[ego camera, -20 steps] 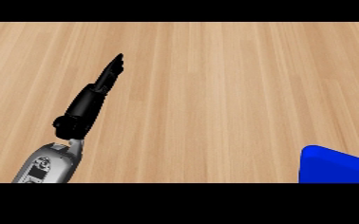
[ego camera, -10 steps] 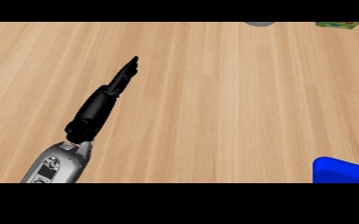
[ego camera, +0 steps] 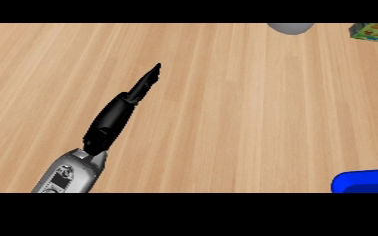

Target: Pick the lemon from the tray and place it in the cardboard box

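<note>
Left hand (ego camera: 122, 112) stretches across the wooden surface (ego camera: 244, 105), fingers straight and empty; lemon, box unseen, tray's blue edge at lower right.

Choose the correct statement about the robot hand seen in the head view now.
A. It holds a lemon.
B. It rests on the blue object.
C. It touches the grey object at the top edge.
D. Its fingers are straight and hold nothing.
D. The left robot hand stretches over the bare wooden counter with straight fingers, far from the blue object and the grey object; no lemon shows.
</note>
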Robot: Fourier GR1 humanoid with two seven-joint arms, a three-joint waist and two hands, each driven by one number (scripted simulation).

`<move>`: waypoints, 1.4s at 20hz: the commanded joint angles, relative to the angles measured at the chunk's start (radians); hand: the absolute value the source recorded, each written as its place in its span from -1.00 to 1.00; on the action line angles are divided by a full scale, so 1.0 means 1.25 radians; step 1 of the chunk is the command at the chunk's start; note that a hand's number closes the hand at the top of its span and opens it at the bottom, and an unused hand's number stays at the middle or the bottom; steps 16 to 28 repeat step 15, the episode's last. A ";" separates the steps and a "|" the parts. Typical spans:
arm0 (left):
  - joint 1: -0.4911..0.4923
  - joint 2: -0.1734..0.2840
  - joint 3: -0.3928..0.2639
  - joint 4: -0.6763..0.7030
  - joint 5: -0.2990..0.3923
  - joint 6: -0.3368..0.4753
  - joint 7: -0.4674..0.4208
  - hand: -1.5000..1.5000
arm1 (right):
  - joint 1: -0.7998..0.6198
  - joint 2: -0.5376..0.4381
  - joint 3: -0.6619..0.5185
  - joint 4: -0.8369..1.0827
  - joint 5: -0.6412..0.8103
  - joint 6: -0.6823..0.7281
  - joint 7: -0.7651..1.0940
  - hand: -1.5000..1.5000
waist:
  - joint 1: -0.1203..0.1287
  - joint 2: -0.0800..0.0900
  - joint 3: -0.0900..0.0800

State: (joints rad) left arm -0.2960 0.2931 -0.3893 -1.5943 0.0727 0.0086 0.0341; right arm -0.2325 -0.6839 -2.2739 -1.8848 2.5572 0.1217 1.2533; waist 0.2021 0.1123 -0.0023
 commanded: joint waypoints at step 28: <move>-0.066 -0.038 -0.046 -0.002 -0.014 -0.022 0.007 0.00 | 0.021 0.013 0.166 -0.275 0.350 -0.084 0.103 -1.00 | 0.087 0.051 0.019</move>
